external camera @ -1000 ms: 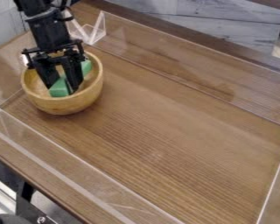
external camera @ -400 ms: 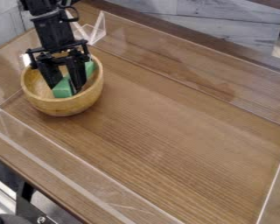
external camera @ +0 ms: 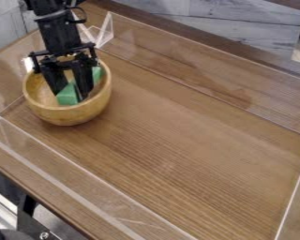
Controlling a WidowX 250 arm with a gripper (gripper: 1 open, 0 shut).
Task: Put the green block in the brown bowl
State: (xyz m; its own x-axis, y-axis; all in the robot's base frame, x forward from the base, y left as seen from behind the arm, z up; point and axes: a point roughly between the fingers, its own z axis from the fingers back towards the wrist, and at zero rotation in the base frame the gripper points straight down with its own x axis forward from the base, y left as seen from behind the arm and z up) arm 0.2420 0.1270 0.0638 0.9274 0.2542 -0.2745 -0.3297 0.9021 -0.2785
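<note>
1. Nearing the end: the green block (external camera: 78, 82) sits inside the brown bowl (external camera: 67, 101), tilted, its lower end down against the golden inside and its upper end leaning toward the far-right rim.
2. Bowl stands at the far-left part of the counter (external camera: 178, 141), near the clear wall on the left side. The counter shows nothing else of the task.
3. Gripper (external camera: 68, 77) reaches steeply down into the bowl, its black fingers (external camera: 50, 77) on either side of the block. Jaws drawn in narrow and clamped on the block, as best the view shows; the exact contact is too small to make out.
4. Judged done: the carry, and the lowering into the bowl.
5. Judged left: let the block go so it rests on the bowl alone, then lift the gripper out past the rim without snagging it.
</note>
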